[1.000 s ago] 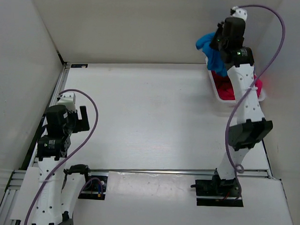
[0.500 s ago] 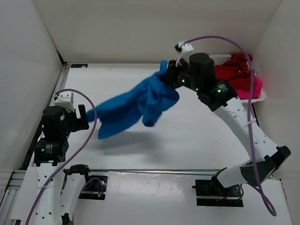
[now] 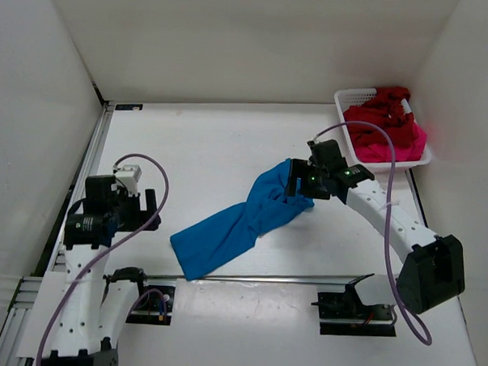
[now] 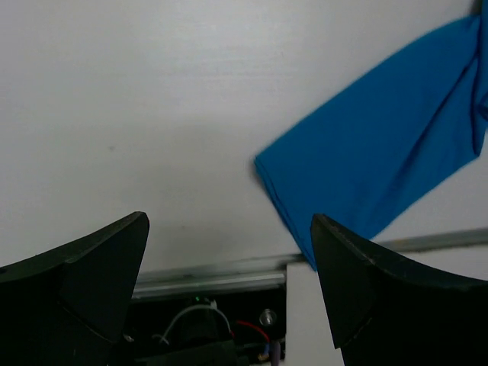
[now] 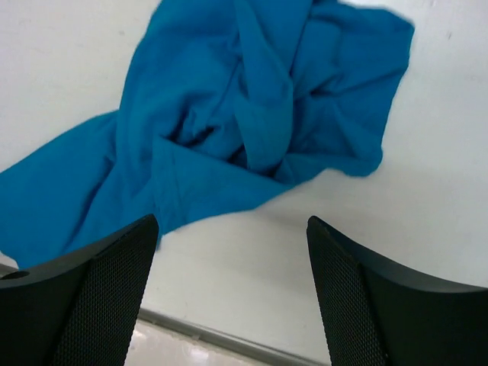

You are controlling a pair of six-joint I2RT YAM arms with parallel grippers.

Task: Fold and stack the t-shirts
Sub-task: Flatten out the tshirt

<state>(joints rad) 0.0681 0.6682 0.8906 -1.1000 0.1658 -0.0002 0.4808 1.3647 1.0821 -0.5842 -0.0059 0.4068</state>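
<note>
- The blue t-shirt (image 3: 242,219) lies on the white bench (image 3: 205,149), near the middle.
- It is pulled out into a long strip. Its bunched-up end points toward 2 o'clock, and its flatter end reaches toward 7 o'clock, close to the metal rail (image 3: 288,277) at the near edge.
- The right claw (image 3: 300,185) hangs over the bunched-up end of the blue t-shirt. Its two fingers stand wide apart and hold nothing. In the right wrist view the cloth lies loose on the bench below them.
- The left claw (image 3: 148,207) is at about 8 o'clock on the bench, apart from the flat end of the blue t-shirt. Its fingers are wide apart too, with nothing between them.
- The white basket (image 3: 349,97) sits in the far corner at 2 o'clock.
- The dark red t-shirt (image 3: 385,116) is piled in the basket and spills over the far rim.
- The pink t-shirt (image 3: 395,147) is in the basket as well — it lies under the dark red one, on its 5 o'clock side, and hangs a bit over the rim.
- All three are crumpled, not folded.
</note>
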